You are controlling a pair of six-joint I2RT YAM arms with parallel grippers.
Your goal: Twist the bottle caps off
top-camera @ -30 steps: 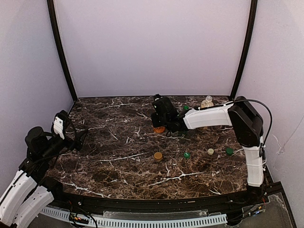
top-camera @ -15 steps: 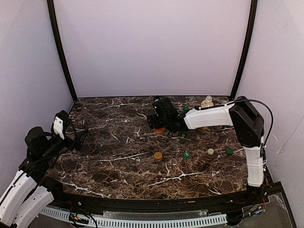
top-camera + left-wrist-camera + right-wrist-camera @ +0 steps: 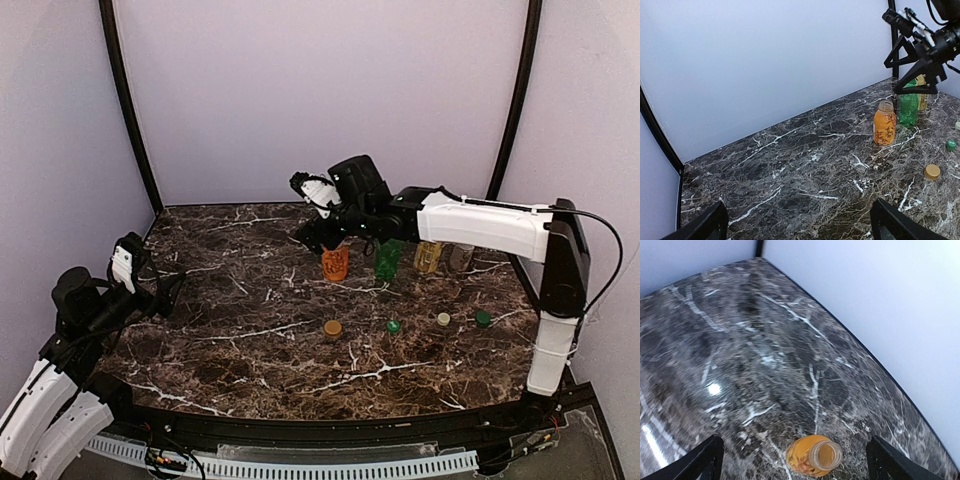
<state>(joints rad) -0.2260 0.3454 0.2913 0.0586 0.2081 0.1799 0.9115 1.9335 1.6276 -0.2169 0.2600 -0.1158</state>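
Observation:
Four bottles stand in a row at the back right: a squat orange bottle [image 3: 335,263], a green one [image 3: 387,260], a yellow one [image 3: 428,256] and a clear one [image 3: 460,257]. Seen from the right wrist, the orange bottle [image 3: 815,457] is upright with an open mouth and no cap. My right gripper [image 3: 318,232] hangs open just above and left of it, holding nothing [image 3: 792,467]. My left gripper [image 3: 165,295] rests open and empty over the left side of the table [image 3: 800,230]. The left wrist view shows the orange bottle [image 3: 884,122] below the right gripper [image 3: 912,67].
Loose caps lie on the marble table [image 3: 230,350] in front of the bottles: an orange-yellow cap [image 3: 333,327], a green cap [image 3: 393,325], a pale cap [image 3: 443,318] and another green cap [image 3: 483,318]. Walls close the back and sides.
My right gripper opened, let go of the orange bottle and rose above it, uncovering the row of bottles. The left arm has not moved.

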